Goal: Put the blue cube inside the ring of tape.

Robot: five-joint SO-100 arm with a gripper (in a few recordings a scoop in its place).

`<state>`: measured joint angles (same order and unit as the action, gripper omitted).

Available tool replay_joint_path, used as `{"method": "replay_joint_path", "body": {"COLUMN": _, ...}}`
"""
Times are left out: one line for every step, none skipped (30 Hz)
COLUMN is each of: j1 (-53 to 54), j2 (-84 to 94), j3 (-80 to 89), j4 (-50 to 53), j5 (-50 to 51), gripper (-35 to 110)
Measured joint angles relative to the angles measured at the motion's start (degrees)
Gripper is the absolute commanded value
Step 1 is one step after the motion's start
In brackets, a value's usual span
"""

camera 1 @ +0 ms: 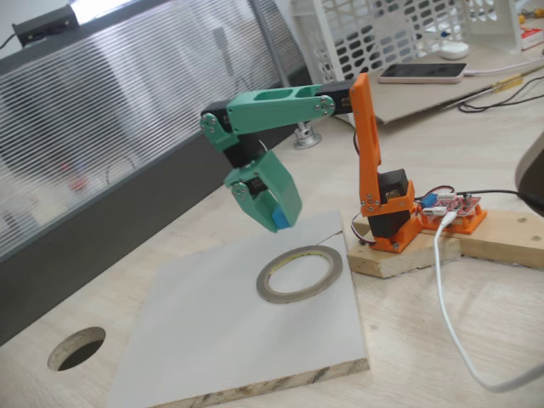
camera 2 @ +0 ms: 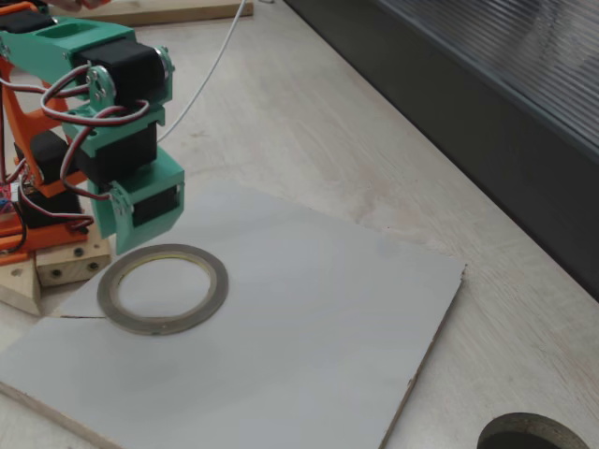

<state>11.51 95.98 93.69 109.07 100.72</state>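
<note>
The blue cube (camera 1: 279, 218) is pinched at the tip of my green gripper (camera 1: 282, 219), which is shut on it. Gripper and cube hang in the air above the white board (camera 1: 204, 340), a little up and left of the ring of tape (camera 1: 333, 263) in a fixed view. The ring lies flat on the board with its hollow centre bare. In a fixed view from the other side, the gripper (camera 2: 124, 236) hovers over the far-left rim of the ring (camera 2: 217, 285), and its body hides the cube.
The arm's orange base (camera 1: 393, 223) stands on a wooden block right of the ring, beside a red circuit board (camera 1: 455, 206) and a white cable (camera 1: 446, 314). A round hole (camera 1: 76, 347) (camera 2: 533, 435) is cut in the tabletop. A phone (camera 1: 422, 72) lies at the back.
</note>
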Motion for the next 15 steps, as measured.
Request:
{"method": "replay_joint_path", "body": {"j1": 0.0, "j2": 0.5, "j3": 1.9, "j4": -1.1, "j5": 0.0, "gripper": 3}}
{"method": "replay_joint_path", "body": {"j1": 0.0, "j2": 1.4, "j3": 3.9, "j4": -2.6, "j5": 0.0, "gripper": 3}}
{"method": "replay_joint_path", "body": {"j1": 0.0, "j2": 2.2, "j3": 5.8, "j4": -4.4, "j5": 0.0, "gripper": 3}}
{"method": "replay_joint_path", "body": {"j1": -0.2, "j2": 3.2, "j3": 8.0, "j4": -6.2, "j5": 0.0, "gripper": 3}}
{"method": "replay_joint_path", "body": {"j1": -0.1, "j2": 4.6, "j3": 9.9, "j4": -7.6, "j5": 0.0, "gripper": 3}}
{"method": "replay_joint_path", "body": {"j1": 0.0, "j2": 5.7, "j3": 12.0, "j4": -9.1, "j5": 0.0, "gripper": 3}}
{"method": "replay_joint_path", "body": {"j1": 0.0, "j2": 6.8, "j3": 14.0, "j4": -10.6, "j5": 0.0, "gripper": 3}}
{"method": "replay_joint_path", "body": {"j1": 0.0, "j2": 7.5, "j3": 16.0, "j4": -12.1, "j5": 0.0, "gripper": 3}}
{"method": "replay_joint_path", "body": {"j1": 0.0, "j2": 8.3, "j3": 18.0, "j4": -13.7, "j5": 0.0, "gripper": 3}}
{"method": "replay_joint_path", "body": {"j1": -0.1, "j2": 8.7, "j3": 20.0, "j4": -15.2, "j5": 0.0, "gripper": 3}}
{"method": "replay_joint_path", "body": {"j1": -0.1, "j2": 9.4, "j3": 22.0, "j4": -16.7, "j5": 0.0, "gripper": 3}}
{"method": "replay_joint_path", "body": {"j1": 0.0, "j2": 9.8, "j3": 23.5, "j4": -18.3, "j5": 0.0, "gripper": 3}}
{"method": "replay_joint_path", "body": {"j1": 0.0, "j2": 10.5, "j3": 24.9, "j4": -20.2, "j5": 0.0, "gripper": 3}}
{"method": "replay_joint_path", "body": {"j1": 0.0, "j2": 11.0, "j3": 26.5, "j4": -22.1, "j5": 0.0, "gripper": 3}}
{"method": "replay_joint_path", "body": {"j1": 0.0, "j2": 11.7, "j3": 27.8, "j4": -24.1, "j5": 0.0, "gripper": 3}}
